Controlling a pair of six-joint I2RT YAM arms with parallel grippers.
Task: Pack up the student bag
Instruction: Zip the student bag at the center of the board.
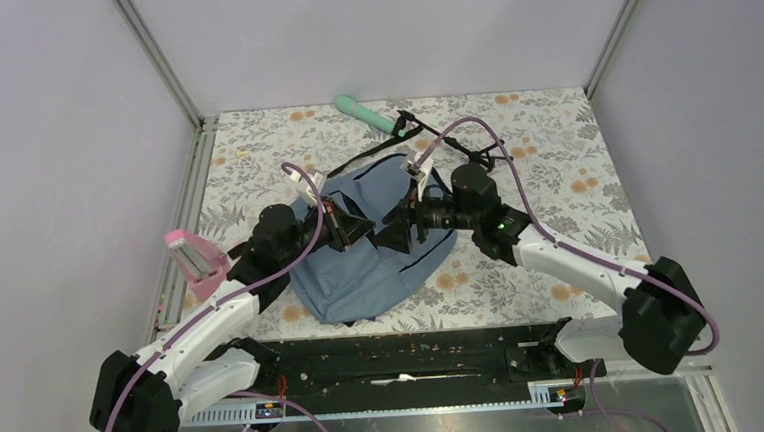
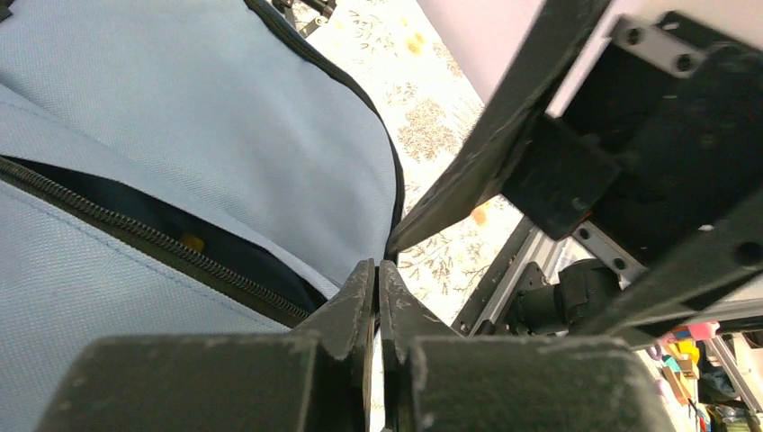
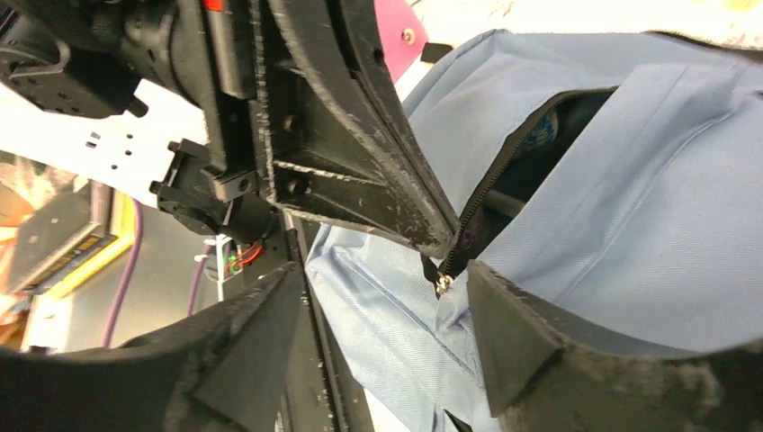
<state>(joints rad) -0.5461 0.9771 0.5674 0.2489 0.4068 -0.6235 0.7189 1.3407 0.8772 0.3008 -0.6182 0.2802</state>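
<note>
The student bag [image 1: 381,266], slate-blue fabric, lies flat mid-table with its black straps [image 1: 459,146] trailing to the back. Both grippers meet tip to tip over its middle. My left gripper [image 1: 366,229] [image 2: 378,270] is shut, and nothing shows between its jaws. Its fingertips [image 3: 430,236] rest at the end of the bag's dark zipper [image 3: 490,184], just above the small metal pull [image 3: 441,284]. My right gripper [image 1: 392,232] [image 3: 387,333] stands open over the bag's fabric [image 3: 648,180], with the pull near its right finger. The zipper [image 2: 135,229] gapes, showing a dark inside with a yellow spot [image 2: 191,241].
A teal cylinder [image 1: 364,114] lies at the back of the floral tabletop [image 1: 555,165]. A pink object [image 1: 196,255] sits at the table's left edge beside my left arm. Grey walls close in the left, right and back. A black rail [image 1: 407,360] runs along the near edge.
</note>
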